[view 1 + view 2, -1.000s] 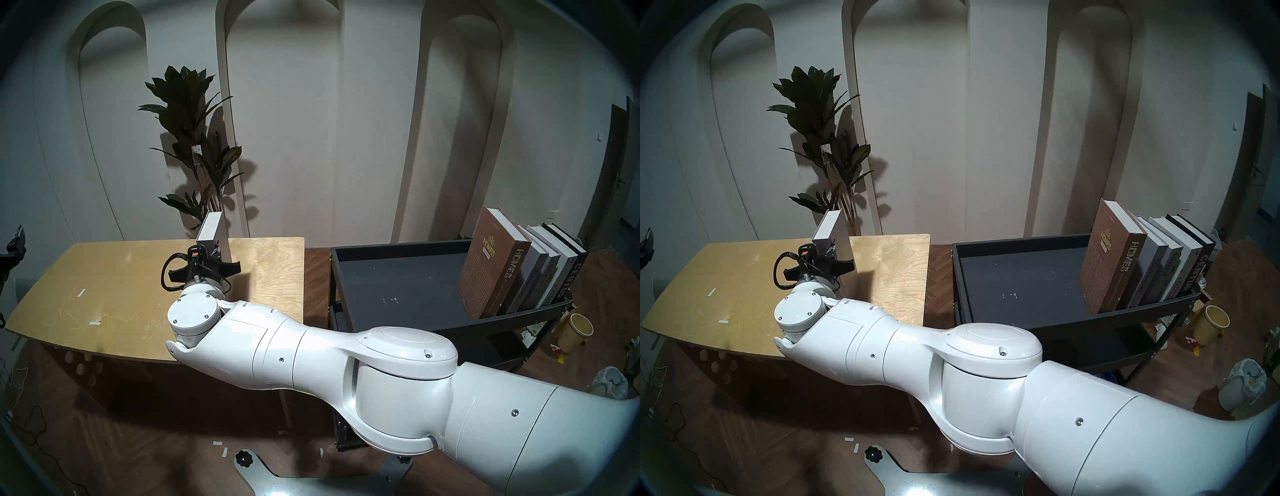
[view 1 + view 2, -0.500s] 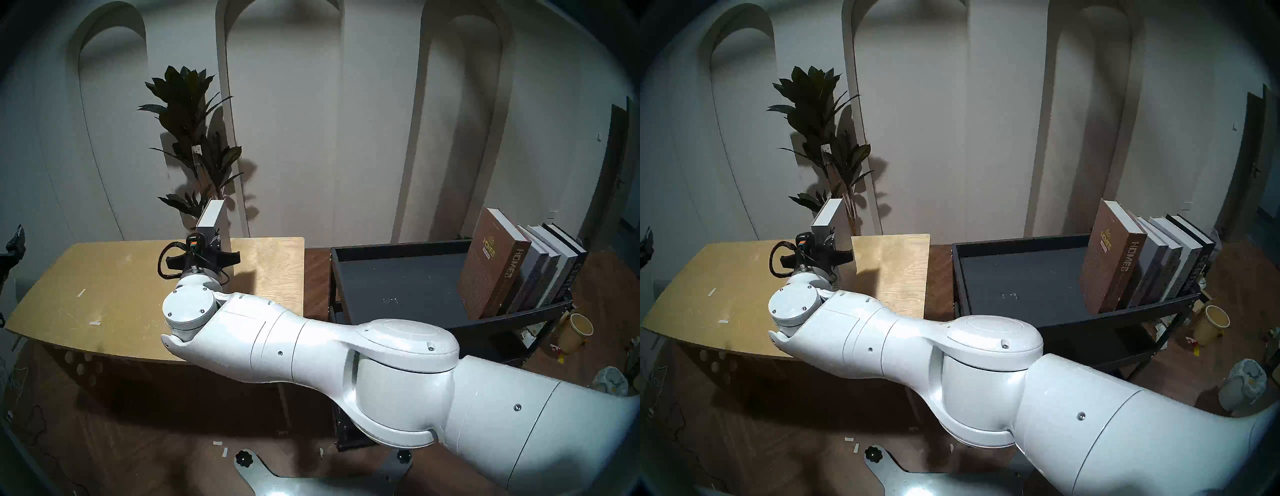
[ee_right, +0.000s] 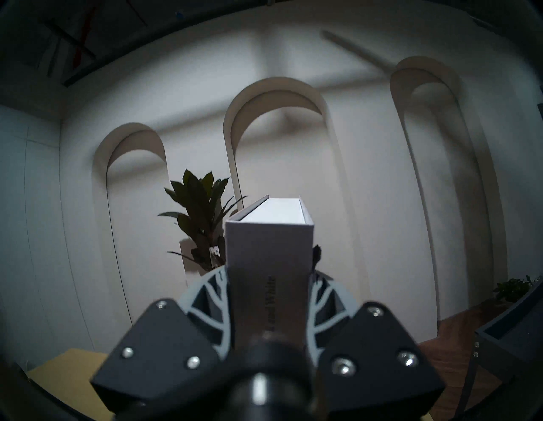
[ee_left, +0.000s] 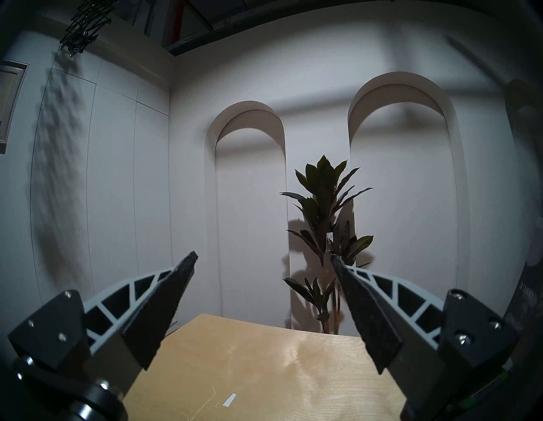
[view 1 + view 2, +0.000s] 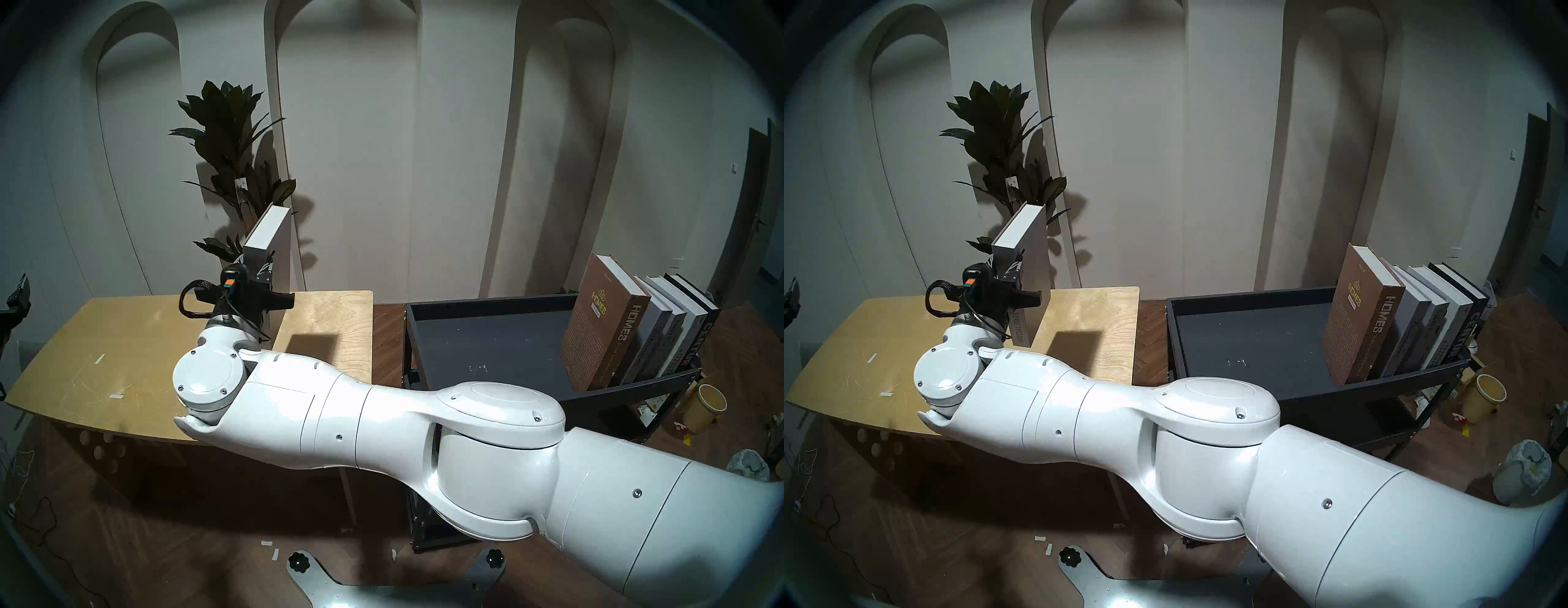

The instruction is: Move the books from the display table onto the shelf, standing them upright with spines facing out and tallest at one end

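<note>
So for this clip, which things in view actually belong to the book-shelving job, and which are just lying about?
Job:
- grey book, clamped upright in the right gripper
- five books standing on the shelf
- display table
- left gripper, open and empty

Lying about:
- potted plant
- yellow bucket
- white bag on the floor
- tape scraps on the table

Dim room, hard overhead shadows, fisheye bending with dark rims, close parts blurred.
</note>
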